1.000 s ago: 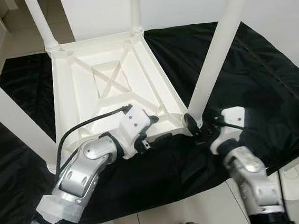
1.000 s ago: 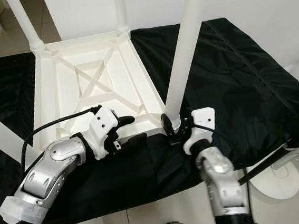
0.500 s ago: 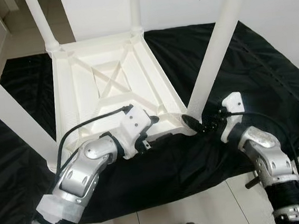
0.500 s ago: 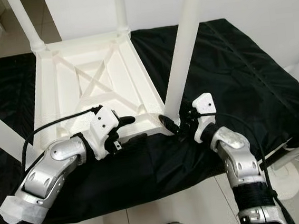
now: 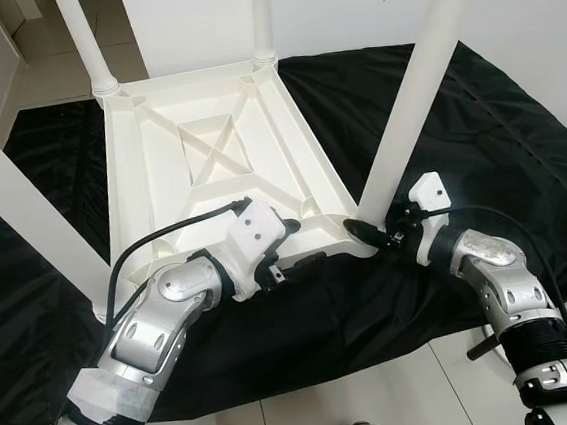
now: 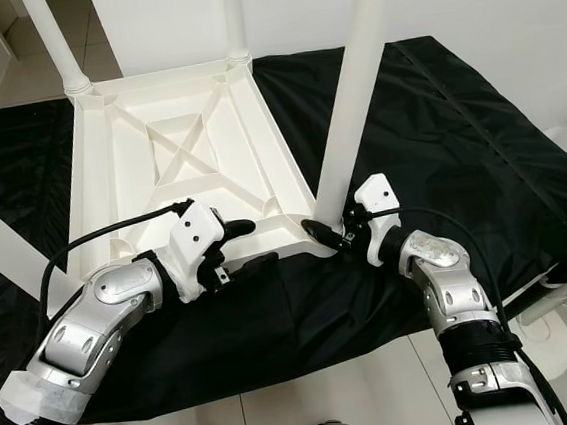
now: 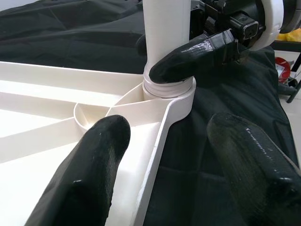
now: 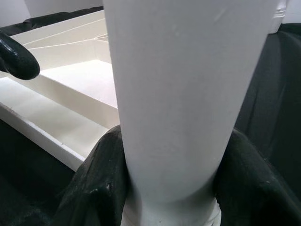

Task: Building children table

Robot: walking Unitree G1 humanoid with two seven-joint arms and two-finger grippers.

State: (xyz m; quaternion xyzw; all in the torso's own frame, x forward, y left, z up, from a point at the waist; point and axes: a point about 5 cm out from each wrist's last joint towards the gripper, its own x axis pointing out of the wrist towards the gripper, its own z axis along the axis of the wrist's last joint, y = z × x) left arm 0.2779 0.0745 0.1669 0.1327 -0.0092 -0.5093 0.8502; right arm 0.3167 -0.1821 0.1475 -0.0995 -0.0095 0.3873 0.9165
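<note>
Tabletop [image 5: 209,169], inverted on black cloth [image 5: 479,153]: right tool [image 5: 374,234], turned since a second ago, pinches leg [image 5: 406,130] at 4 o'clock corner, seating it; left tool [image 5: 297,243] spread astride near rim.

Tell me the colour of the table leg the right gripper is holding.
Plain white, clearest in the right wrist view, where the table leg stands between the right gripper jaws.
</note>
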